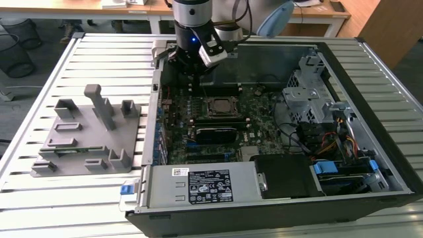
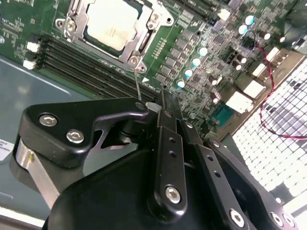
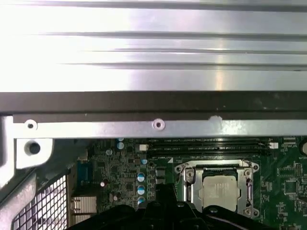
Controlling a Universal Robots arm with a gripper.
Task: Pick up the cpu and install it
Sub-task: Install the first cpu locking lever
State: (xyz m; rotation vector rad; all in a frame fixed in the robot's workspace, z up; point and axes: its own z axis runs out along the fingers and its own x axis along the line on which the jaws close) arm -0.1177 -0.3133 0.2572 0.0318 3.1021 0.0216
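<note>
**Chip sits in its socket as robot arm hangs over open computer**

The cpu lies flat in the socket on the motherboard of an open computer case, its pale metal top facing up and nothing holding it. The gripper hangs above the board near the case's back wall, beside the socket and apart from the chip; its fingers look pressed together with nothing between them. The chip appears light, rigid and thin, with a smooth top that would likely slide under a pinch; its underside contacts are probably delicate, so the safest hold is on two opposite edges. It is square, with no long axis, and its sides run parallel to the socket frame. A grey fixture stands on the slatted counter at the exterior view's left.
</note>
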